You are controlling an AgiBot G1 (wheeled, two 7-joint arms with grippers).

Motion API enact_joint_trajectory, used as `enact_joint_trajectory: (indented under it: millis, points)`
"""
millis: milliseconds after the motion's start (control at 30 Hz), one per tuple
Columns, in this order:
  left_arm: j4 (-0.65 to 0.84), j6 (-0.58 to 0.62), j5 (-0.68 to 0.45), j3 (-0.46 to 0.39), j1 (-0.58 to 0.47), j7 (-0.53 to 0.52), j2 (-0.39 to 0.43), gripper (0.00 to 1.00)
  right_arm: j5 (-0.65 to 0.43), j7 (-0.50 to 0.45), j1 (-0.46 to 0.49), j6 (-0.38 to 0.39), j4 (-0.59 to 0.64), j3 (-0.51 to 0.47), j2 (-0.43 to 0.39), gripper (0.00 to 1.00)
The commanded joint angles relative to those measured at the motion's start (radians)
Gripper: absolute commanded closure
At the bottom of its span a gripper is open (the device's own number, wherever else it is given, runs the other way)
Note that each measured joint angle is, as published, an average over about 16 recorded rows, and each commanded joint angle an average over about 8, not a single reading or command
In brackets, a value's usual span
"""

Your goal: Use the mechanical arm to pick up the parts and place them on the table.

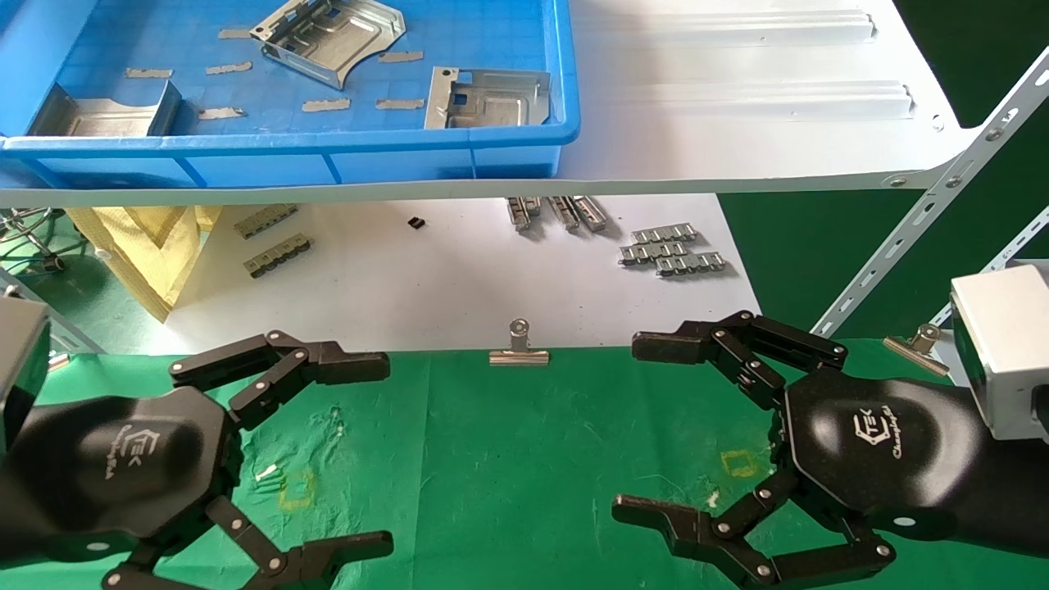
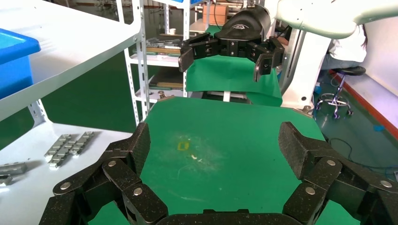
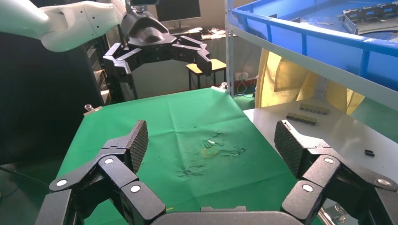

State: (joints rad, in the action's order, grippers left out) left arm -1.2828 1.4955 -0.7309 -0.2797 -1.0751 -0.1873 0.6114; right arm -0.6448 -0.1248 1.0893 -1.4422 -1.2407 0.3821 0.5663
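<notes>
Three silvery stamped parts lie in a blue bin (image 1: 287, 146) on the white shelf: one at the back (image 1: 328, 37), one at the front right (image 1: 488, 98), one at the front left (image 1: 106, 115). One part also shows in the right wrist view (image 3: 371, 18). My left gripper (image 1: 385, 452) hovers open and empty over the left of the green table (image 1: 508, 459). My right gripper (image 1: 624, 426) hovers open and empty over its right. Each wrist view shows its own open gripper (image 2: 213, 145) (image 3: 211, 140) above bare green cloth and the other gripper farther off.
The white shelf (image 1: 737, 98) overhangs a lower white surface with small grey ridged strips (image 1: 672, 250) (image 1: 274, 238). A binder clip (image 1: 519, 348) grips the table's far edge. A slanted shelf post (image 1: 926, 213) stands at the right. Yellow cloth (image 1: 156, 238) hangs at the left.
</notes>
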Motion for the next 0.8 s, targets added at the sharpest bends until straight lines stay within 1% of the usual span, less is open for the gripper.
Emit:
enact_joint_trajectory:
  millis: [33,267,300,800]
  points:
    - [0.000,0.000,0.000,0.000,0.000,0.000,0.000,0.00,0.000,0.000,0.000,0.000,0.000,0.000,0.000,0.07]
    - [0.000,0.000,0.000,0.000,0.000,0.000,0.000,0.00,0.000,0.000,0.000,0.000,0.000,0.000,0.000,0.95]
    - [0.000,0.000,0.000,0.000,0.000,0.000,0.000,0.00,0.000,0.000,0.000,0.000,0.000,0.000,0.000,1.00]
    - [0.000,0.000,0.000,0.000,0.000,0.000,0.000,0.00,0.000,0.000,0.000,0.000,0.000,0.000,0.000,1.00]
